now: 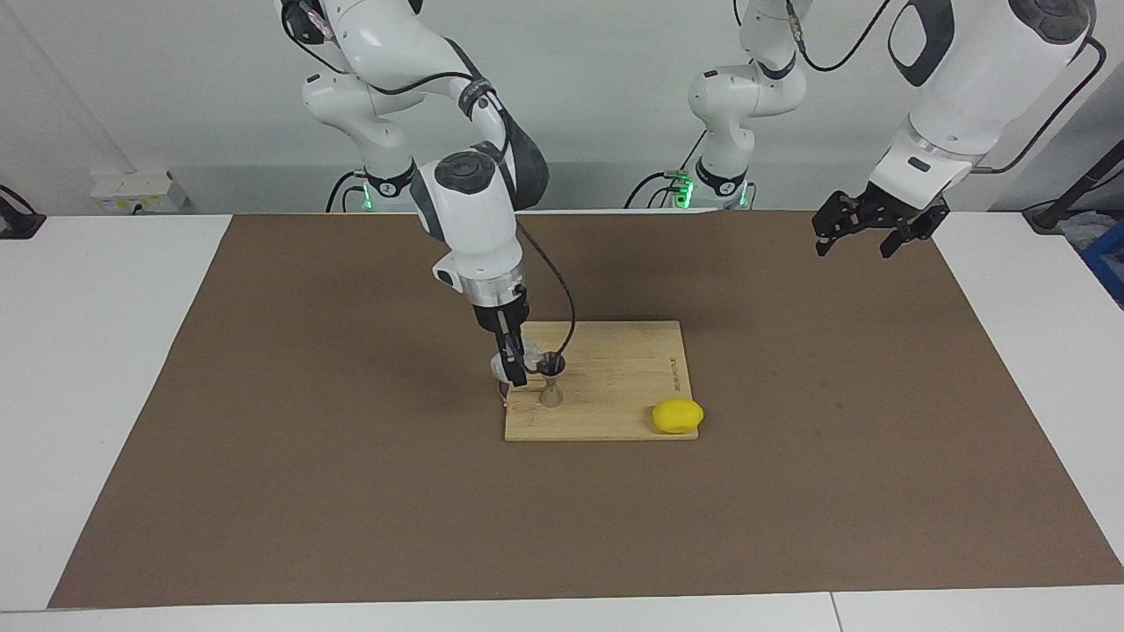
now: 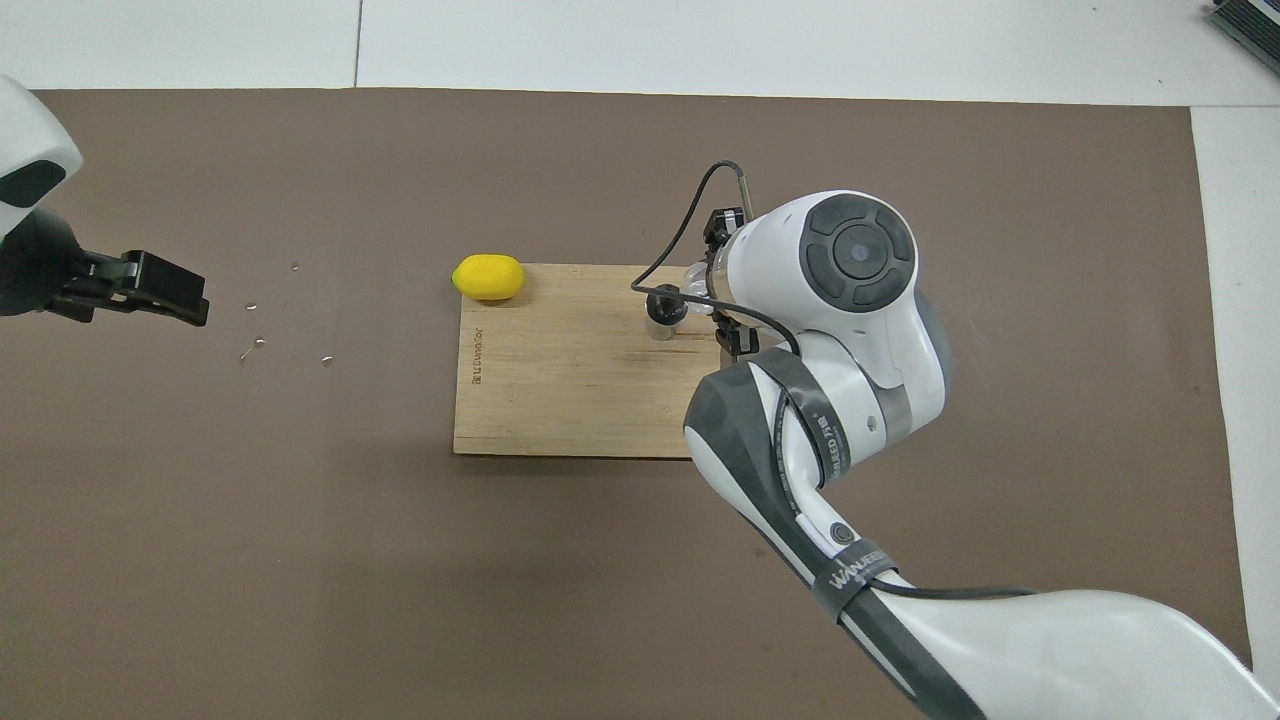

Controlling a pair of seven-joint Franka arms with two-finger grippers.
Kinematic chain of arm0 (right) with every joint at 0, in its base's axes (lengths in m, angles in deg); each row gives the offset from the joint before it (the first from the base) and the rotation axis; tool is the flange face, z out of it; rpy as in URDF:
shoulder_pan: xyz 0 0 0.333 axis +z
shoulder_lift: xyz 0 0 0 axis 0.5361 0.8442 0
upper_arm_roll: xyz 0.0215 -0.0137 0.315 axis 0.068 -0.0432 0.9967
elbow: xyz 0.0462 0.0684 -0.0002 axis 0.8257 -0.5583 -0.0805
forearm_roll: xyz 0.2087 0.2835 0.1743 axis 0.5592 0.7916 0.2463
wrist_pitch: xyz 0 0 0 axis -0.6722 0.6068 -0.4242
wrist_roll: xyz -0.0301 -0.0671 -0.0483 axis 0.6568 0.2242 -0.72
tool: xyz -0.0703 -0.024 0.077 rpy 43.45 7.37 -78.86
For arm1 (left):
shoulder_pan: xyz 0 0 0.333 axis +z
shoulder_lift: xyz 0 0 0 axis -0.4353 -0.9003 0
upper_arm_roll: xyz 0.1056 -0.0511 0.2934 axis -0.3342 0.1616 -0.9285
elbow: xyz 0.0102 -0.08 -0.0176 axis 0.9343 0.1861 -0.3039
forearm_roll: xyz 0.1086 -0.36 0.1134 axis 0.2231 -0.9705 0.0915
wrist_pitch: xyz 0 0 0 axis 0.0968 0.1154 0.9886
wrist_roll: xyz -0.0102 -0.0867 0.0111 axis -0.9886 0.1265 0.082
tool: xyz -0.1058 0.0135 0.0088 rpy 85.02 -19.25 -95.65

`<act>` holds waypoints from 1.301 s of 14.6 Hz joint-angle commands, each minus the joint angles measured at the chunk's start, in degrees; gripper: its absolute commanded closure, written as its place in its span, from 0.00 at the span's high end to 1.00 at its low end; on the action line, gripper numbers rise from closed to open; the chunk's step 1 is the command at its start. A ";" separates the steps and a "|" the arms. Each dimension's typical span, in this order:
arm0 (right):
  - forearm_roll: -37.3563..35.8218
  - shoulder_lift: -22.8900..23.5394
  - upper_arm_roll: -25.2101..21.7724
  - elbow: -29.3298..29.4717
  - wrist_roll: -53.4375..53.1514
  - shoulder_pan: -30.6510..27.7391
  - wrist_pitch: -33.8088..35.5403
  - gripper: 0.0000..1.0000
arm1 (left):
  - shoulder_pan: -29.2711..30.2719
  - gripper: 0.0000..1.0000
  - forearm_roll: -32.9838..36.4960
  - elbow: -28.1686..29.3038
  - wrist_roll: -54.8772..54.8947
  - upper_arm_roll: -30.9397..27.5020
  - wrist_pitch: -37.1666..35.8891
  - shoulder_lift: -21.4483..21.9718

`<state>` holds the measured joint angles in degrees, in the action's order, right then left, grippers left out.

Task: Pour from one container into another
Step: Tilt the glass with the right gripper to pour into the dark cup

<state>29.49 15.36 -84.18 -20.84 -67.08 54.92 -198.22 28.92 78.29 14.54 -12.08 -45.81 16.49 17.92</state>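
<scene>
Two fingers of the right gripper (image 1: 516, 362) clamp the glass cup (image 1: 529, 355), tilted over the jigger (image 1: 551, 379) standing on the wooden board (image 1: 615, 386), while the left gripper (image 1: 865, 230) waits spread wide above the brown mat (image 1: 263, 395).

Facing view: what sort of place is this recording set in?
Likely a robotics lab bench staged as a drink-prep spot: bare white walls, brown mat, wooden board carrying a jigger and lemon.

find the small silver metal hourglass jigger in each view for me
Facing view: the small silver metal hourglass jigger stands on the wooden board's right-arm end, beside the right claw.
Overhead view: the jigger is on the board, by the white arm.
Shared landmark: the yellow lemon at the board's corner.
</scene>
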 commanded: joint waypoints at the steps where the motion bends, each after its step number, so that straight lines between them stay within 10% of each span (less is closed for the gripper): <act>1: -2.80 1.73 0.21 2.63 -1.99 0.08 0.84 0.00 | -0.21 1.00 0.93 1.97 -0.66 -0.09 0.66 1.50; 19: -10.28 1.55 0.30 2.54 -1.46 1.49 2.60 0.00 | 1.81 1.00 1.64 2.58 -0.75 -0.26 4.45 1.59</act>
<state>21.47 16.19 -84.17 -19.80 -67.11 56.30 -196.71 30.14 79.01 15.14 -12.20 -46.43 19.73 17.95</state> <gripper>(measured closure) 0.493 0.000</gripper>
